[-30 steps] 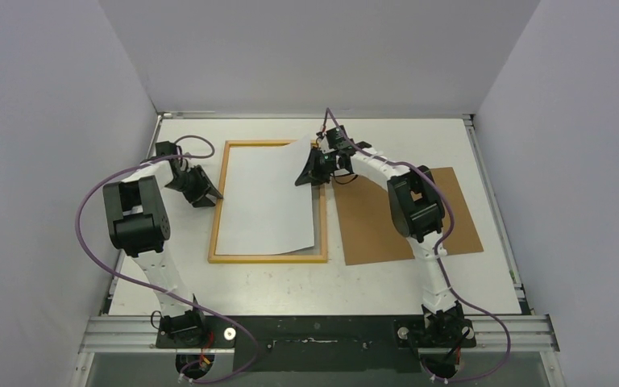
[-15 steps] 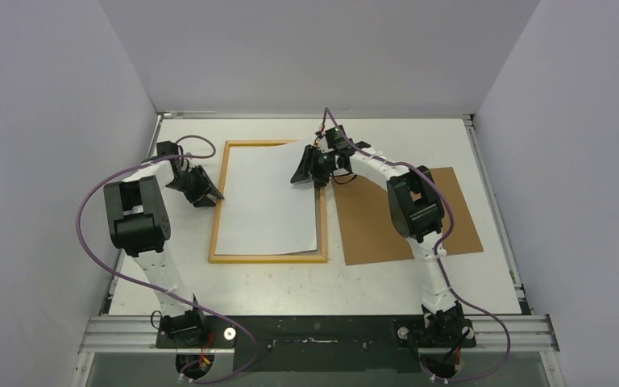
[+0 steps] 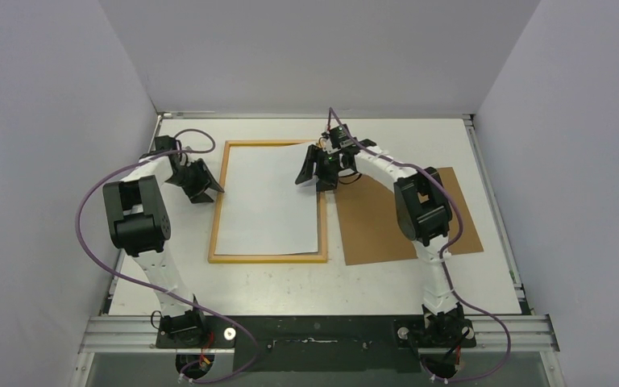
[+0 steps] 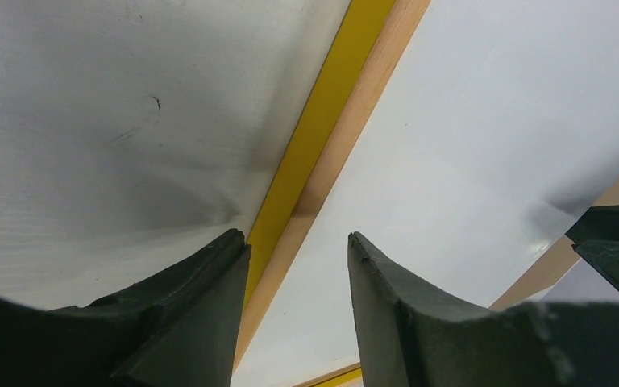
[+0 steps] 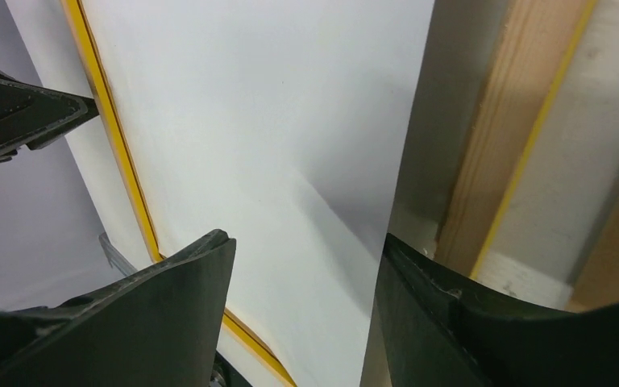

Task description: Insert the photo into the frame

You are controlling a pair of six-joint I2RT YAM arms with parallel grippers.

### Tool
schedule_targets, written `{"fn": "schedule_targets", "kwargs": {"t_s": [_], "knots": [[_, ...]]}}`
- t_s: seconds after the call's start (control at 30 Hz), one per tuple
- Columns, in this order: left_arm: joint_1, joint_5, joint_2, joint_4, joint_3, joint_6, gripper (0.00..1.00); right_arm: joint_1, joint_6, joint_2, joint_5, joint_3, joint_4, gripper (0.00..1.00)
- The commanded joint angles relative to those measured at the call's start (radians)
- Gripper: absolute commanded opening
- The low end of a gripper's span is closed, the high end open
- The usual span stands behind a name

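The frame [image 3: 227, 200], with its yellow-orange border, lies flat in the middle of the table. The photo [image 3: 267, 197] rests inside it, plain white back up. Its upper right corner covers part of the top rail. My left gripper [image 3: 202, 185] stands open at the frame's left rail [image 4: 322, 129], its fingers apart above the rail and the photo [image 4: 483, 137]. My right gripper [image 3: 315, 168] is open over the photo's right edge, holding nothing. White photo [image 5: 250, 121] shows between its fingers, with the frame's right rail [image 5: 492, 161] just beyond.
A brown backing board [image 3: 407, 214] lies flat to the right of the frame, partly under my right arm. Grey walls enclose the table on three sides. Purple cables loop off both arms.
My right gripper has opened and let go of the photo, whose raised upper right edge has dropped towards the frame. My left gripper has opened wider and shifted slightly back.
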Motion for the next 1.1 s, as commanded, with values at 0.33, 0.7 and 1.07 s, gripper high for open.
{"fn": "schedule_targets", "kwargs": {"t_s": [0.33,0.7,1.07], "knots": [[0.003,-0.029,-0.145,-0.106,0.132,0.042,0.54,-0.098,-0.098,-0.288,0.211,-0.091,-0.080,0.62],[0.066,-0.249,-0.364,-0.150,0.069,0.044,0.97,-0.321,-0.149,-0.491,0.586,-0.250,-0.211,0.64],[0.060,-0.327,-0.525,-0.131,0.028,0.040,0.97,-0.530,-0.134,-0.488,0.770,-0.276,-0.349,0.64]]}}
